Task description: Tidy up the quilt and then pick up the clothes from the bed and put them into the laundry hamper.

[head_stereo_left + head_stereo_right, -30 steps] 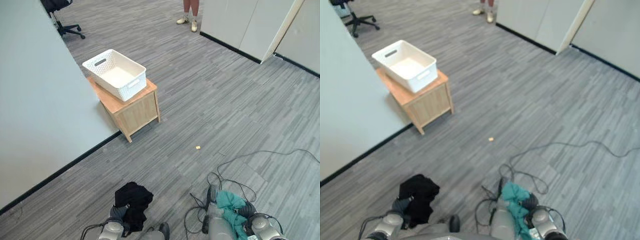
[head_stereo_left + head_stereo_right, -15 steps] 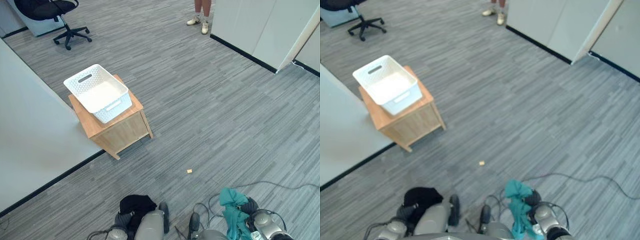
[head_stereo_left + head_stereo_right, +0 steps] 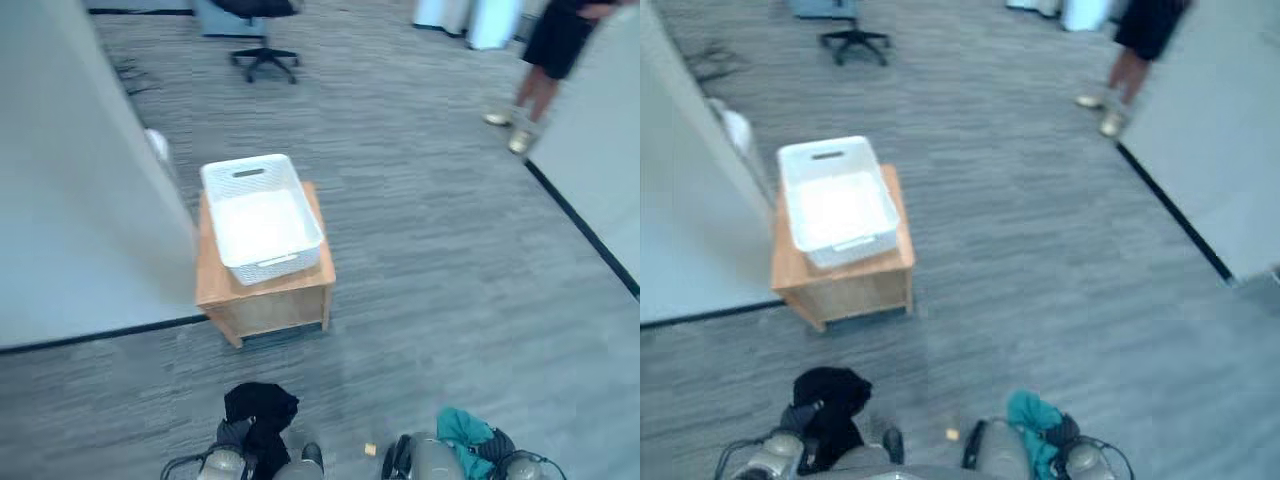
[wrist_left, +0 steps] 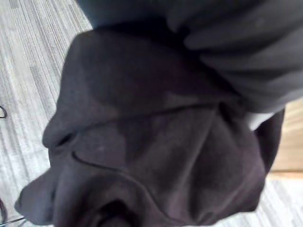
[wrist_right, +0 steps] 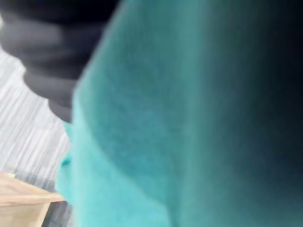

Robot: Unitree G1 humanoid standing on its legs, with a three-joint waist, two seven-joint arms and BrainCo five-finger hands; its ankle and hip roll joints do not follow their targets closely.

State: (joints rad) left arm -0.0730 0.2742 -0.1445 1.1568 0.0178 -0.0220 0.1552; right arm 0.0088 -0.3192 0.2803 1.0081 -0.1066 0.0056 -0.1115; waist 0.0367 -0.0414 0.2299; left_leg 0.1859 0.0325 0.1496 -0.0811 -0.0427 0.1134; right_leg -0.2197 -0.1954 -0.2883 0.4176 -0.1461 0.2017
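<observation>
You have a black garment [image 3: 262, 412] bunched at the left hand [image 3: 232, 437] and a teal garment [image 3: 462, 432] draped over the right hand [image 3: 490, 447]. Cloth hides the fingers of both hands, so you cannot tell how firmly either one grips. The white hamper [image 3: 259, 216] sits on a small wooden cabinet [image 3: 268, 306], ahead of both hands and well apart from them, hard against the grey partition wall [image 3: 70, 170].

The main risk, as I judge it, is a garment slipping off before you reach the hamper, because both hang loosely. Trailing cloth could also catch the hamper's rim and drag the light bin along the cabinet top.

A small tan scrap [image 3: 369, 450] lies on the floor short of the cabinet. Beyond the hamper stand an office chair [image 3: 262, 30] and a person [image 3: 545, 55], both clear of your path.
</observation>
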